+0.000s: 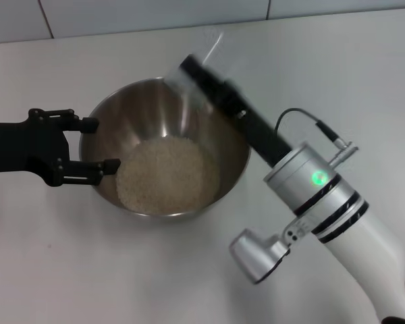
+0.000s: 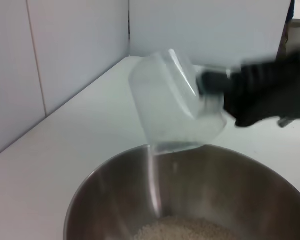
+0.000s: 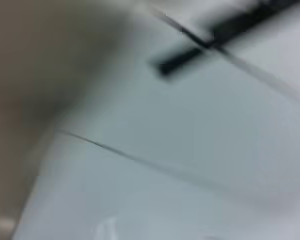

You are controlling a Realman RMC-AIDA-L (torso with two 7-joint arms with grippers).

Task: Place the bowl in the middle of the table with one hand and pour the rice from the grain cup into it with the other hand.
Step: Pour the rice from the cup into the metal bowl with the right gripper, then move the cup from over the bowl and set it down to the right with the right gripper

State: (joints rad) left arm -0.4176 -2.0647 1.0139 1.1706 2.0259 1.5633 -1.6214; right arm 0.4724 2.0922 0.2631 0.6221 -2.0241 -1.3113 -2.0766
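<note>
The steel bowl (image 1: pixel 223 145) stands on the white table (image 1: pixel 67 256), with the rice (image 1: pixel 165 177) heaped on its bottom. My left gripper (image 1: pixel 101 144) is open at the bowl's left rim, its two fingertips level with the rim and empty. My right gripper (image 1: pixel 190 69) is shut on the clear grain cup (image 1: pixel 212 55), held tilted above the bowl's far rim. In the left wrist view the cup (image 2: pixel 172 105) hangs mouth-down over the bowl (image 2: pixel 115 190), with the right gripper (image 2: pixel 212 85) on its side. The cup looks empty. The rice (image 2: pixel 185 232) shows below it.
A tiled wall (image 1: pixel 155 13) runs along the table's far edge. My right arm (image 1: pixel 324 196) crosses the table's right front. The right wrist view shows only blurred dark and pale shapes.
</note>
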